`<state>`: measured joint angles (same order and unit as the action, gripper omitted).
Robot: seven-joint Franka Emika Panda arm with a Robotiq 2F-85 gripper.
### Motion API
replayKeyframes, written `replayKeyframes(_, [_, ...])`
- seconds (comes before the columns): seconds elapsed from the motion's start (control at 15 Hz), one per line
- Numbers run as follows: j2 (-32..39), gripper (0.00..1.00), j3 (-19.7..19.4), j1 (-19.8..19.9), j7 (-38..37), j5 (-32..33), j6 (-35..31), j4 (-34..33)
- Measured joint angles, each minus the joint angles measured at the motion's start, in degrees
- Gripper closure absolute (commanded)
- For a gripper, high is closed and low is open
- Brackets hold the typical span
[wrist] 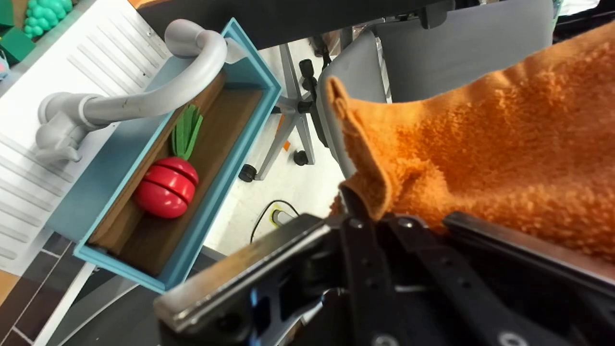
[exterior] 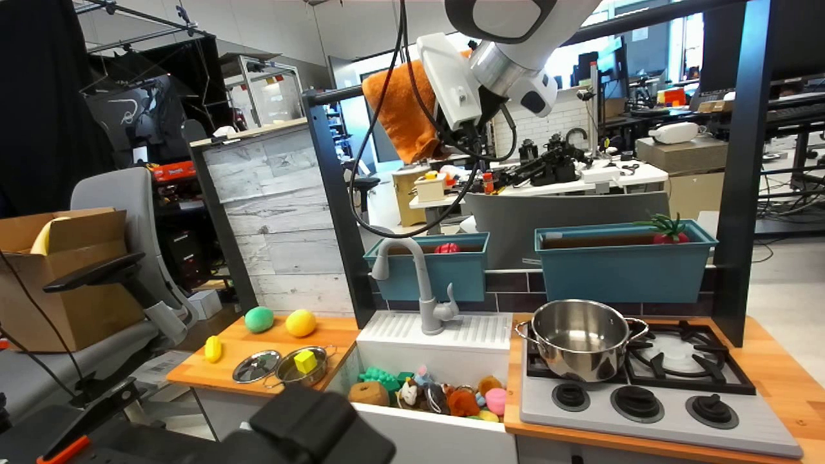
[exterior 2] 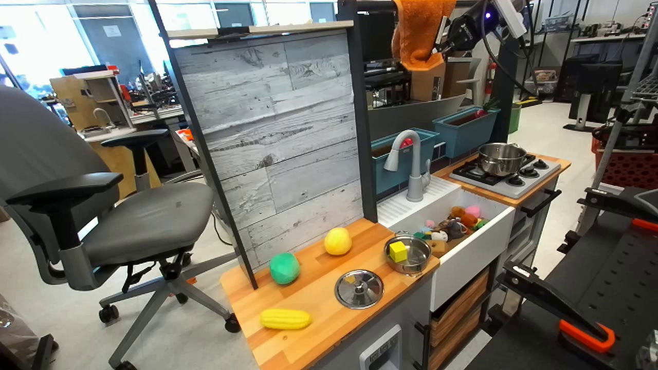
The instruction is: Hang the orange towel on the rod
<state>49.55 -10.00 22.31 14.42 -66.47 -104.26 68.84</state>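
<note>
Wrist view shows the pincer [wrist: 378,218] closed tightly on the orange towel [wrist: 495,144].

Edges Cropping, Blur Masking

The right edge of the wrist view is cutting off the orange towel [wrist: 504,149], and the bottom edge is cutting off the gripper [wrist: 379,218]. In both exterior views the top edge is cropping the arm [exterior: 508,68]. In an exterior view, a dark object [exterior: 309,428], too blurred for naming, is covering part of the sink [exterior: 451,439]; a planter [exterior: 463,278] is hiding the lower part of a red toy [exterior: 446,247].
</note>
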Motion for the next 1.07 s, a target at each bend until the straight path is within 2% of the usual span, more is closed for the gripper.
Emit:
replayKeyframes(0.13, [0.00,0.64,-0.02,-0.01,0.00,0.00,-0.03,0.05])
replayKeyframes(0.67, [0.00,0.05,-0.08,-0.01,0.11,-0.03,-0.22,0.37])
replayKeyframes(0.8, [0.00,0.00,-0.08,-0.01,0.17,-0.04,-0.25,0.41])
replayKeyframes(1.07, [0.00,0.00,0.01,0.05,0.18,0.00,-0.25,0.49])
